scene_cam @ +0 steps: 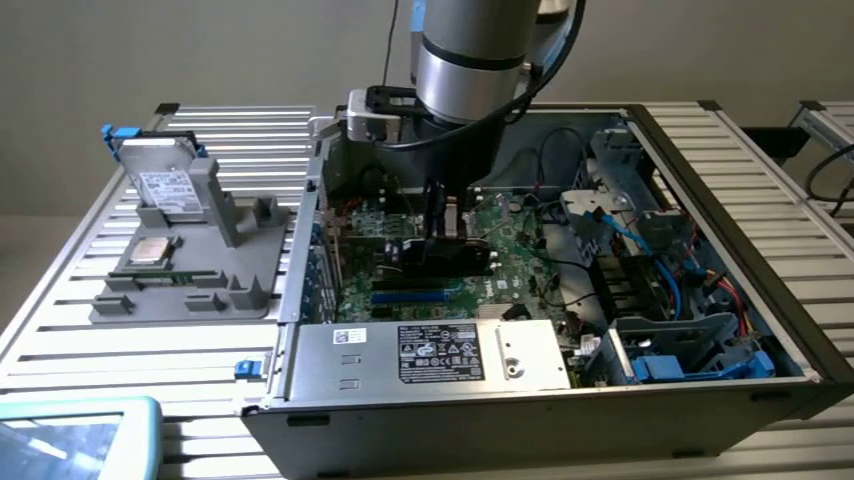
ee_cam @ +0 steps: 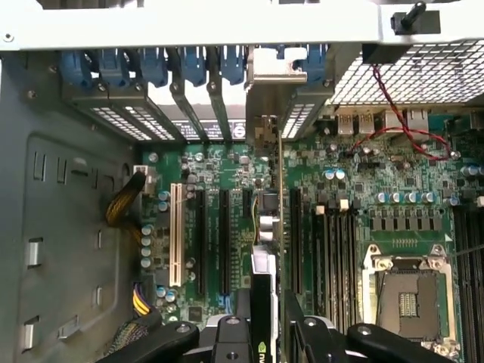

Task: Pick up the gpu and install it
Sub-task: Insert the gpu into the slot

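Exterior view, nearest item: a teal-rimmed tray (scene_cam: pixel 80 425) at the table's front corner, on the exterior view's left. Behind it stands the open computer case (scene_cam: pixel 534 430), lying on its side on the slatted table (scene_cam: pixel 67 335). The power supply (scene_cam: pixel 441 355), which carries a label, sits against the case's near wall.

Beyond the power supply lies the motherboard (scene_cam: pixel 521 240). The gpu (scene_cam: pixel 430 262) stands on edge over the motherboard, black cooler side showing. The gripper (scene_cam: pixel 447 225) is closed on its upper part. Whether the card's lower edge is seated in a slot cannot be told. The arm (scene_cam: pixel 467 50) rises straight up out of the case.

On the exterior view's left, beside the case, a grey fixture (scene_cam: pixel 187 290) holds a RAM stick (scene_cam: pixel 167 275), a processor chip (scene_cam: pixel 150 248) and, farthest back, an upright hard drive (scene_cam: pixel 167 185).

Wrist view, nearest item: the gripper (ee_cam: pixel 266 333), its fingers (ee_cam: pixel 227 340) pressed against both faces of the gpu (ee_cam: pixel 262 302). The card is seen edge-on. It runs away from the camera, parallel to the expansion slots, with the white slot (ee_cam: pixel 176 234) to one side and the empty CPU socket (ee_cam: pixel 408 302) to the other. The card's metal bracket end lies at the case's rear wall, in the row of slot covers with blue latches (ee_cam: pixel 151 68).
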Tool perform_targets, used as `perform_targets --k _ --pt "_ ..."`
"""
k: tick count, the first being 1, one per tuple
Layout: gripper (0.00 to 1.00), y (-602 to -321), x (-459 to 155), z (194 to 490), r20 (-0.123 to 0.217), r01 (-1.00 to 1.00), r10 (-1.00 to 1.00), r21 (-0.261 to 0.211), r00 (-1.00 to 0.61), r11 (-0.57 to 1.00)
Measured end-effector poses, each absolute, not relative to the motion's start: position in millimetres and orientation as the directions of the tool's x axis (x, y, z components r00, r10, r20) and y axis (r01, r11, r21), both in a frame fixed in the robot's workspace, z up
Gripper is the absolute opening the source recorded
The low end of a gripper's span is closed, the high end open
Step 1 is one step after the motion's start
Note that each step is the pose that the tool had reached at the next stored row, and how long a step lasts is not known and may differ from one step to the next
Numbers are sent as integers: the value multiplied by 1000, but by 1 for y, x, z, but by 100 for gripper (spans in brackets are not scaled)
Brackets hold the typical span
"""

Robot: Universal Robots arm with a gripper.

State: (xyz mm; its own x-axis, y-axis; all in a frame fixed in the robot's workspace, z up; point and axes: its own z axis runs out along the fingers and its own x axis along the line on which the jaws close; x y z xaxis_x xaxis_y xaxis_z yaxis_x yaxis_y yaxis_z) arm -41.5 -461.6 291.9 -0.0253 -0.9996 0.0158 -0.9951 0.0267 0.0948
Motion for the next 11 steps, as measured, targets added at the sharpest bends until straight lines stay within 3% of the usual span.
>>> perform_targets --k 11 --pt "27 -462 -45 276 16 -995 -1000 95 -21 23"
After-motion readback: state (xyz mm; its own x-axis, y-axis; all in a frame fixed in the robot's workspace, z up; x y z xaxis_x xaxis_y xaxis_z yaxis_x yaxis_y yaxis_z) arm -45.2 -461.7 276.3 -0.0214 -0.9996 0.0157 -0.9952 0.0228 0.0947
